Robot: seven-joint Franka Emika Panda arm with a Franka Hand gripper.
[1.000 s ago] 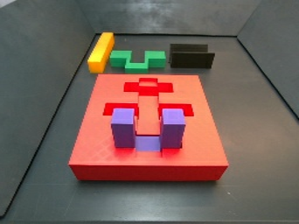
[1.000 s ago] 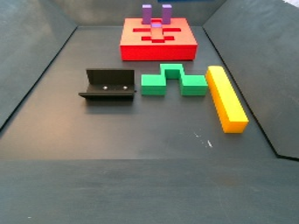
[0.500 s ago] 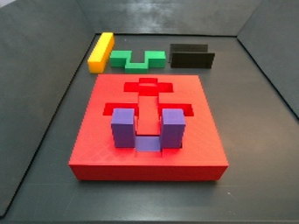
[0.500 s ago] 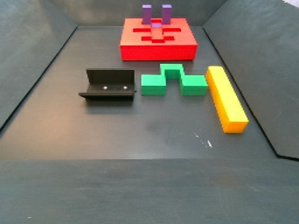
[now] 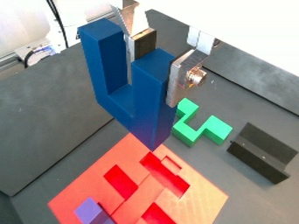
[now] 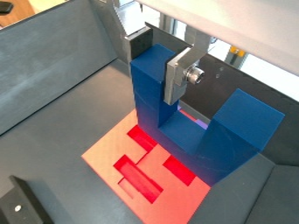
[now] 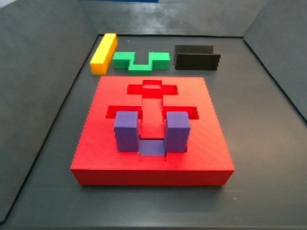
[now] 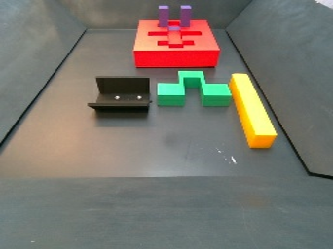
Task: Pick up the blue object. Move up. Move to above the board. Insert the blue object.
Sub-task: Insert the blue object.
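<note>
In both wrist views my gripper (image 5: 153,56) (image 6: 159,61) is shut on one prong of the blue object (image 5: 131,86) (image 6: 193,118), a dark-blue U-shaped block. It hangs above the board (image 5: 122,190) (image 6: 114,149), a flat red slab with recesses. The silver fingers (image 5: 184,75) clamp the prong from both sides. In both side views the board (image 7: 206,153) (image 8: 148,53) shows, but the gripper is out of view, and only the lower edge of the blue object shows at the top of one. A purple U-shaped block (image 7: 151,133) (image 8: 173,14) stands in a recess of the board.
A green block (image 7: 140,61) (image 8: 193,90) (image 5: 201,125), a yellow bar (image 7: 103,51) (image 8: 252,109) and the fixture (image 7: 197,57) (image 8: 121,95) (image 5: 260,149) stand on the dark floor beyond the board. Grey walls enclose the floor.
</note>
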